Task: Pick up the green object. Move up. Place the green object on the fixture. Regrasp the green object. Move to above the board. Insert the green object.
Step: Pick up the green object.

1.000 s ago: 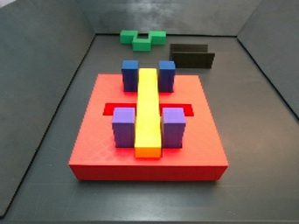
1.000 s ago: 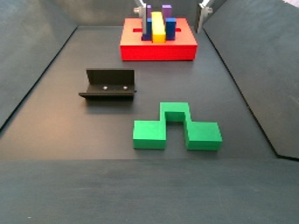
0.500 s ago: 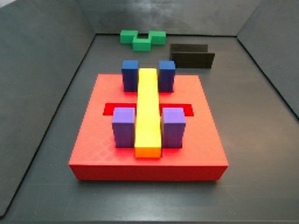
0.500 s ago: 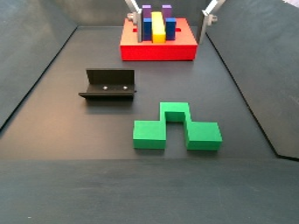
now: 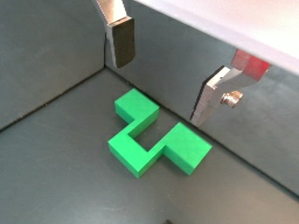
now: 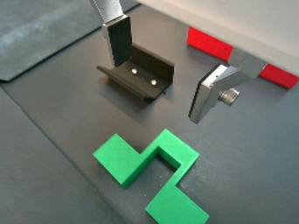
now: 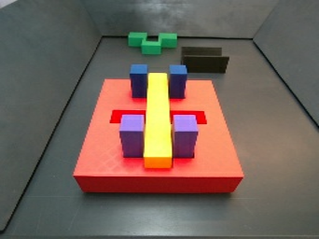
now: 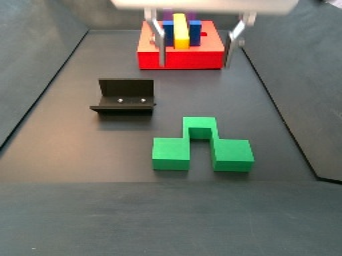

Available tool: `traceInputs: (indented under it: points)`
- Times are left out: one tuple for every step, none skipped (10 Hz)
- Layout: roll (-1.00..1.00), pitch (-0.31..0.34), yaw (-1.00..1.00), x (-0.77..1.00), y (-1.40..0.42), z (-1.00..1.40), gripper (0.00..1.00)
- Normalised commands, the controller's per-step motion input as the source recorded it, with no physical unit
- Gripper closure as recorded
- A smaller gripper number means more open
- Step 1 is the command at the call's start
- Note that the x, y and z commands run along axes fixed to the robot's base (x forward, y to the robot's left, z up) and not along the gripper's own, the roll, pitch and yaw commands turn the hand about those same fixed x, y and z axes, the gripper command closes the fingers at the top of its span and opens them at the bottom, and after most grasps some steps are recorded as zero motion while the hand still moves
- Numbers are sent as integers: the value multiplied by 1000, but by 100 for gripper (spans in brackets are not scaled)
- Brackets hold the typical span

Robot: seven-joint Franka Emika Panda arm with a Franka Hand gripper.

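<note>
Green object (image 8: 201,147) lies flat on the floor, near the fixture (image 8: 124,97), far from the board (image 7: 156,140). End effector (image 5: 163,74) hovers above it, released, w/ nothing between fingers. All steps are left, incl. pick-up, regrasp, insertion.

My end effector (image 8: 195,45) hangs spread wide with nothing between its fingers. Below it the green object (image 8: 201,146) lies on open floor, clear all round; the fixture (image 8: 124,97) stands well off to one side.
</note>
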Motion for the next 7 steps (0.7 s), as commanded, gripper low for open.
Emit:
traceInputs:
  points:
    - [0, -281, 0, -74, -3, -583, 0]
    - [0, -290, 0, -20, 0, -569, 0]
    - [0, -290, 0, 0, 0, -531, 0]
    - [0, -289, 0, 0, 0, -486, 0]
    - [-11, -297, 0, 0, 0, -437, 0]
    - [-41, -309, 0, 0, 0, -383, 0]
    - [-90, -307, 31, 0, 0, -274, 0]
